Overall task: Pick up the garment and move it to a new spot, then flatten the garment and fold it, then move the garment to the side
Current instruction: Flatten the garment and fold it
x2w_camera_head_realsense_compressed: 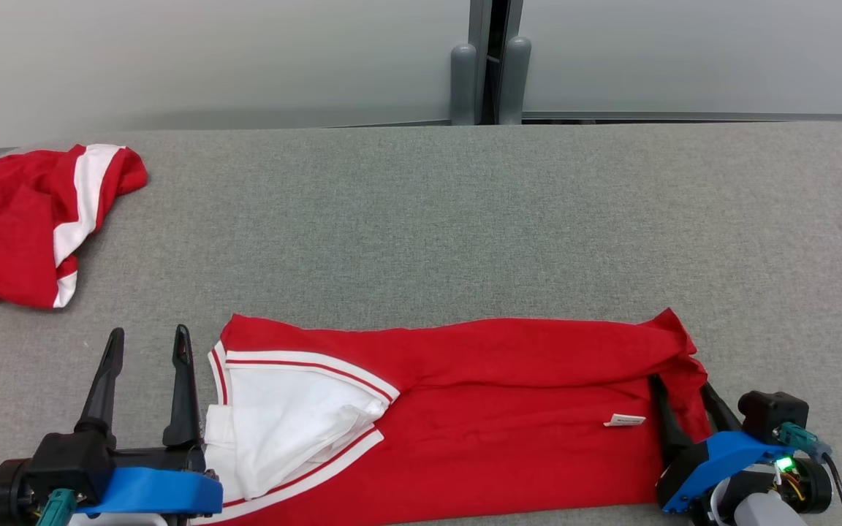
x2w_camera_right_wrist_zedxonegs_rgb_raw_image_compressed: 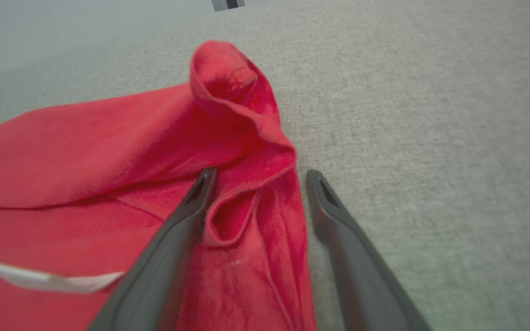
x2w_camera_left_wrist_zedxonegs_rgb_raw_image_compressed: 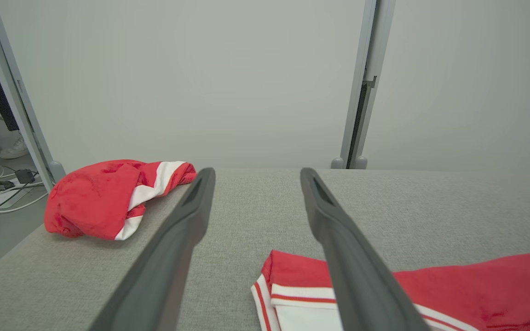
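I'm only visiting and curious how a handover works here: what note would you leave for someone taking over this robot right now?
Left gripper: open, empty, beside the white-trimmed end of the garment.
Right gripper: open, fingers straddling a bunched fold at the other end, not clamped.
Garment: stretched along the near edge of the table; looks folded once lengthwise.
Second garment: crumpled at the far left corner.
Left to do: smooth, finish folding, move it aside.

Matt cloth garment [x2w_camera_head_realsense_compressed: 523, 438], coarse-woven tabletop [x2w_camera_head_realsense_compressed: 465, 219]
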### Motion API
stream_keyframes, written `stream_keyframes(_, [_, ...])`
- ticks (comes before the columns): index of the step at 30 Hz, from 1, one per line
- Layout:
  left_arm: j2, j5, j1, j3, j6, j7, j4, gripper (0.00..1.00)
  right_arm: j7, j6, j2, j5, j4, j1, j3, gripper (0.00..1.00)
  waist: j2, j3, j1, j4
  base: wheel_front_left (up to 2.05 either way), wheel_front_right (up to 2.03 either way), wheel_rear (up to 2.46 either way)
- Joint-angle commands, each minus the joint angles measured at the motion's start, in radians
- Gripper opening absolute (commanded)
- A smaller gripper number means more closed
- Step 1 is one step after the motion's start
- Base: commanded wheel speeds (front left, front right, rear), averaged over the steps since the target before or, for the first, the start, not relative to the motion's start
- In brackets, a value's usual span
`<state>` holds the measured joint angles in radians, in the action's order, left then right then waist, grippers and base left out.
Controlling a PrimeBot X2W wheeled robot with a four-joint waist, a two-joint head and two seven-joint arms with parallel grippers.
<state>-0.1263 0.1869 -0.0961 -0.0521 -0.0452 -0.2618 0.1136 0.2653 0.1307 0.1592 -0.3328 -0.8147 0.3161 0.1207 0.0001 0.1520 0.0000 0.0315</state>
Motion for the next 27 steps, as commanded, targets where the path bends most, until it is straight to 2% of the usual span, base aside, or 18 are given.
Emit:
stream_keyframes(1, [0.006, -0.014, 0.012, 0.017, 0.008, -0.004, 0.003, 1.00, -0.002, 0.000, -0.013, -0.011, -0.016, 0.002, 0.015, 0.68, -0.0001, 0.000, 0.0000, -0.001, 0.00, 0.00, 0.00])
stream_keyframes(3, [0.019, -0.031, 0.010, 0.037, 0.021, -0.004, 0.007, 1.00, -0.002, 0.000, -0.019, -0.028, -0.025, 0.007, 0.034, 0.00, -0.0001, 0.000, 0.0000, -0.001, 0.00, 0.00, 0.00])
stream_keyframes(9, [0.048, -0.066, 0.016, 0.079, 0.049, -0.004, 0.012, 1.00, -0.001, 0.000, 0.012, -0.061, 0.001, 0.024, 0.019, 0.00, -0.0001, -0.005, 0.0000, -0.009, 0.00, 0.00, 0.00])
stream_keyframes(21, [0.070, -0.093, 0.014, 0.111, 0.076, -0.004, 0.009, 1.00, 0.000, 0.000, 0.144, -0.009, 0.076, 0.032, -0.170, 0.00, -0.0001, -0.010, 0.0000, -0.033, 0.00, 0.00, 0.00])
stream_keyframes(27, [0.074, -0.092, 0.013, 0.116, 0.081, -0.004, 0.013, 1.00, 0.000, 0.000, 0.140, 0.044, 0.159, 0.024, -0.213, 0.00, -0.0001, -0.014, 0.0000, -0.039, 0.00, 0.00, 0.00])
